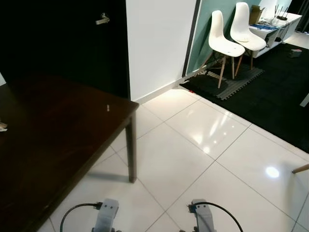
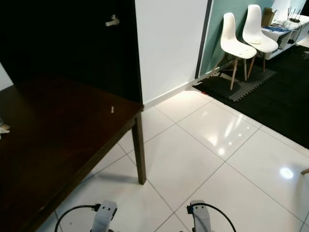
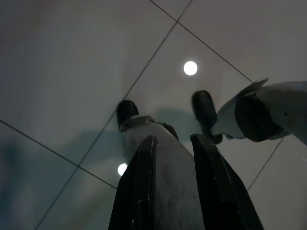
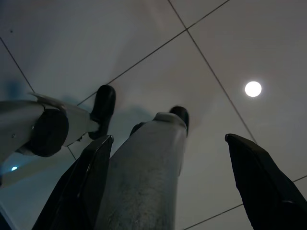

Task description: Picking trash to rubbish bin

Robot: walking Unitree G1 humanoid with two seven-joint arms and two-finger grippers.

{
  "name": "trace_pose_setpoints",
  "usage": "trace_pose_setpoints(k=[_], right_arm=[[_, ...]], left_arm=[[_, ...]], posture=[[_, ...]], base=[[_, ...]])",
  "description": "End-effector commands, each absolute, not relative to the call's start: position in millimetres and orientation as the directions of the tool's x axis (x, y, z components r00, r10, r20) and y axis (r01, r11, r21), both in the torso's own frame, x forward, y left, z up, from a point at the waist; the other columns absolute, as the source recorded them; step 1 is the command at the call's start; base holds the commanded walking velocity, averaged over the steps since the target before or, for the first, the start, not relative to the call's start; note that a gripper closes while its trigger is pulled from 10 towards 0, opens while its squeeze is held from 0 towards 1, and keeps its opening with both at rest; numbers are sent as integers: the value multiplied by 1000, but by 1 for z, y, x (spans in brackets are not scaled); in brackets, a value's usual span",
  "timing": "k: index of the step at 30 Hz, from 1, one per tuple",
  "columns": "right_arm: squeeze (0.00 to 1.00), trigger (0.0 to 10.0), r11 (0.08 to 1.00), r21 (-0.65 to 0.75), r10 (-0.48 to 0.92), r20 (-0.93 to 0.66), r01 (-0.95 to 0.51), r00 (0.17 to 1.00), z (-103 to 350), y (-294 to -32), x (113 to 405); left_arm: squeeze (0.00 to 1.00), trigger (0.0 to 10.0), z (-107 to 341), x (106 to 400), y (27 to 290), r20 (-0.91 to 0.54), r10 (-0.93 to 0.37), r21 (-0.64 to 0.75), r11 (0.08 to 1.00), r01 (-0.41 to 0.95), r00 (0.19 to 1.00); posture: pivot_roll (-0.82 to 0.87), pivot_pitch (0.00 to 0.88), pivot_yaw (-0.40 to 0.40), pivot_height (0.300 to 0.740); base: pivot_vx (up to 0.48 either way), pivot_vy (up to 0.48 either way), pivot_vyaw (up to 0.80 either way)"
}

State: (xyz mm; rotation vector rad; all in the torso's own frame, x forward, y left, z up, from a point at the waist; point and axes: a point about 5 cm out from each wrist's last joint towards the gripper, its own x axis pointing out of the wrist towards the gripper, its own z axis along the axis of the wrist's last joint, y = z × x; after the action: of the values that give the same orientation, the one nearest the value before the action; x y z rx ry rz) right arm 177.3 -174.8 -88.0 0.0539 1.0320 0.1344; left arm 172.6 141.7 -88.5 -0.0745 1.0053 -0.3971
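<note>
White floor tiles [image 1: 193, 159] spread beside a dark table [image 1: 58, 145]. Both arms hang idle for walking: the left gripper [image 3: 173, 143] has its fingers nearly together and empty, the right gripper [image 4: 168, 158] spread wide and empty. A small pale scrap [image 1: 107, 108], possibly the trash, lies on the table, its long axis running away from the robot.

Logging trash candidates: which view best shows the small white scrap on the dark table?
The right eye view: the white scrap lies near the dark table corner, further from the frame edge. The left eye view shows it too, similarly tiny. The wrist views look at floor tiles.
</note>
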Motion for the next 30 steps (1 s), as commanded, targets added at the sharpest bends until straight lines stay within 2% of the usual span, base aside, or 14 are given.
trace_pose_setpoints(k=[1,4,10,18,30], right_arm=[[0,10000,989,106,144,-858,-103,493,-89,-174,176],[0,10000,985,100,157,-861,-142,484,-89,-172,176],[0,10000,969,100,198,-862,-227,466,-89,-167,176],[0,10000,966,97,198,-871,-238,449,-92,-165,169],[0,10000,964,92,198,-875,-250,441,-92,-167,168]], left_arm=[[0,10000,-89,171,141,-809,-360,-238,924,301,464],[0,10000,-89,171,142,-810,-356,-238,926,294,466],[0,10000,-90,171,155,-821,-286,-195,954,228,494],[0,10000,-92,163,173,-844,-231,-152,969,196,485],[0,10000,-94,158,176,-858,-203,-123,973,196,471]], posture=[[-40,40,9,740],[-37,41,11,740],[-37,41,11,740],[-21,43,15,740],[-15,38,13,740]], base=[[0,-416,0],[0,-404,267],[0,0,800],[0,0,800],[0,0,794]])
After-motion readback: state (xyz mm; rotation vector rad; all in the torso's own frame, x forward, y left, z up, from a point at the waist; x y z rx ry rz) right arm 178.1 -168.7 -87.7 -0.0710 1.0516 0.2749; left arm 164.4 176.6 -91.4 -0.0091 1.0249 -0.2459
